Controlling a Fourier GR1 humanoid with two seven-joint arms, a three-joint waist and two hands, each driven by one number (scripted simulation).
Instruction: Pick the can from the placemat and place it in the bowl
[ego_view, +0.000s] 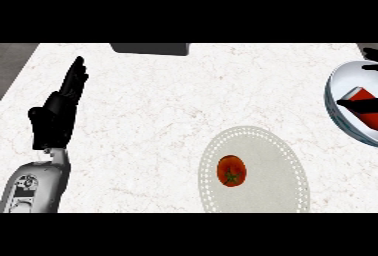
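A red and white can (360, 95) sits tilted inside the pale glass bowl (334, 102) at the right edge of the head view. My right hand (357, 104) is mostly cut off by that edge. Its dark thumb lies across the can and another finger shows above it near the bowl's rim, so it is open. The round pale placemat (277, 172) lies in the lower middle, with a red tomato (231, 170) on it. My left hand (60, 107) rests open at the far left, fingers pointing up, away from everything.
A dark grey object (150, 48) sits at the counter's far edge, top centre. The counter's left edge runs diagonally behind my left hand. White marbled counter spreads between the placemat and the bowl.
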